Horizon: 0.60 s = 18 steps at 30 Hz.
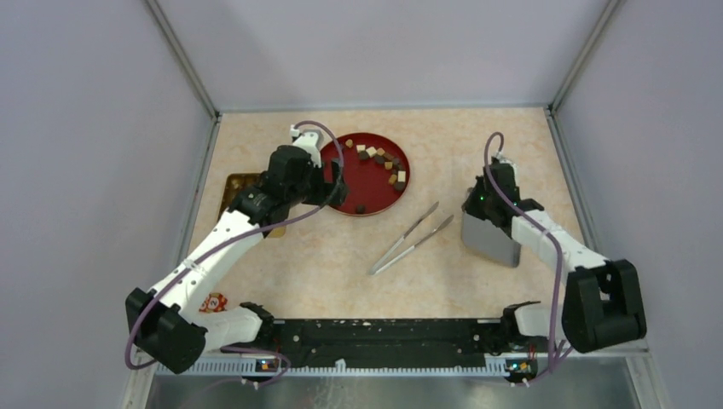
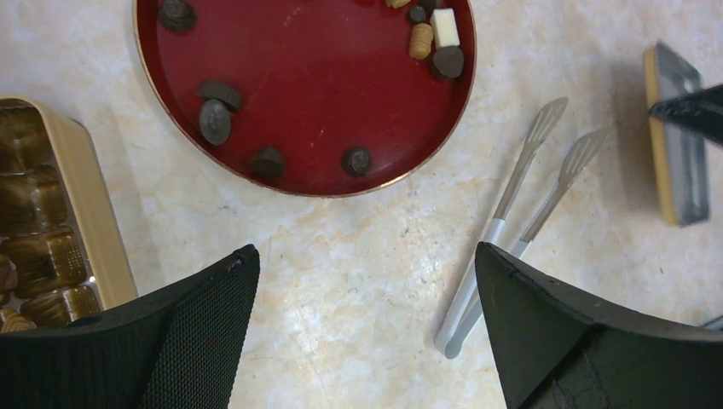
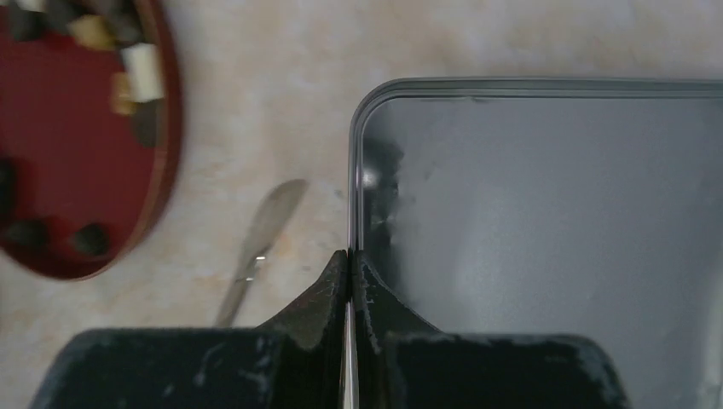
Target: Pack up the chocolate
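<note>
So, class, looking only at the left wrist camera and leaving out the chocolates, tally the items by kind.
Red round tray: 1
Pair of metal tongs: 1
Gold tin: 1
Tin lid: 1
Total: 4

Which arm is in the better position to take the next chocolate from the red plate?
Left, most likely. The left gripper is open beside the red plate holding the chocolates, with the gold tin close by. The right gripper is shut on the tin lid, farther from the plate.
</note>
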Each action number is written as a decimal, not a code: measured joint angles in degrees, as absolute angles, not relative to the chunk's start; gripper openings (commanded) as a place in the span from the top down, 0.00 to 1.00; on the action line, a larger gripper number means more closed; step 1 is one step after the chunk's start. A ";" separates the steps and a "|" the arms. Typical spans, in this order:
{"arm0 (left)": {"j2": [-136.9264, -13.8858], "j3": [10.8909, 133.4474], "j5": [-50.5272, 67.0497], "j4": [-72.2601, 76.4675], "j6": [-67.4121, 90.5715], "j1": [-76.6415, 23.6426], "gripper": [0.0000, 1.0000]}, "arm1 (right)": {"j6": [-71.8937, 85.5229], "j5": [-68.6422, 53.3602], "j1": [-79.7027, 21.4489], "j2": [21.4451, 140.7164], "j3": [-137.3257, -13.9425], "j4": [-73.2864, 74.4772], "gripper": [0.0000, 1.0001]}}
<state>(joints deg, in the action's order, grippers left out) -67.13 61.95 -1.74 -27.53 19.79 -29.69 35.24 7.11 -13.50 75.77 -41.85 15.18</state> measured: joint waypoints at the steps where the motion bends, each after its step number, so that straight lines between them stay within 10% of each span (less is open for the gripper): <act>1: -67.42 62.15 -0.78 -27.94 19.79 -29.21 0.01 | 33.41 3.44 -13.52 72.88 -42.57 14.13 1.00; 18: -72.34 72.71 20.58 -28.58 22.33 -26.11 0.01 | 15.84 -24.56 -28.80 64.71 -54.24 6.07 1.00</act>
